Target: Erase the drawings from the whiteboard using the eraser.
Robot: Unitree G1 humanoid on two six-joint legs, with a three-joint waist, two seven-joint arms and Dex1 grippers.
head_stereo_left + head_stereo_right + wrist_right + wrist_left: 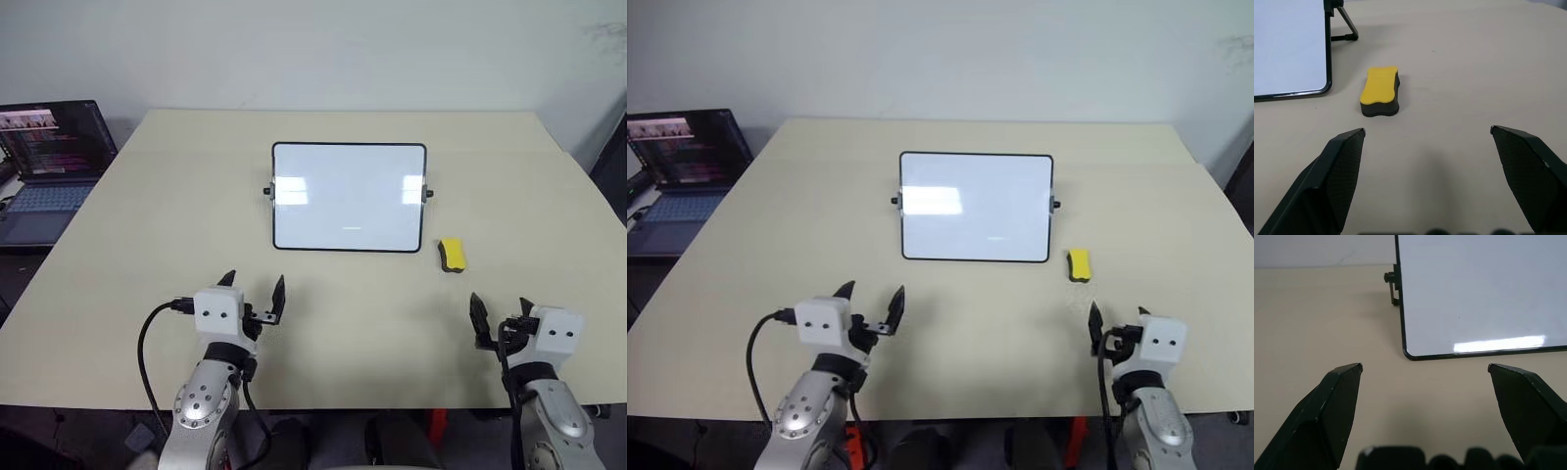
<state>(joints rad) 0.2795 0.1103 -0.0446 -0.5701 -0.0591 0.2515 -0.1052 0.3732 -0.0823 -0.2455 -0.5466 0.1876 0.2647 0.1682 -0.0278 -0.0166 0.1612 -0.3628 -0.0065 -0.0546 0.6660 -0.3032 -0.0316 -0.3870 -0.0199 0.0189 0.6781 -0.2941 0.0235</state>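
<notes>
Both pincers, left pincer [254,287] and right pincer [501,307], sit wide and empty over the surface [147,215]; yellow eraser [452,254] lies just beside the whiteboard [348,196].

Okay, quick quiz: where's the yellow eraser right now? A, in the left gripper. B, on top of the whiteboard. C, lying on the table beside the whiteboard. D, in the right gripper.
C: the eraser lies on the table just off the whiteboard, with both grippers open and apart from it.

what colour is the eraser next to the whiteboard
The eraser is yellow on top with a dark, near-black base; the right wrist view shows it best.
</notes>
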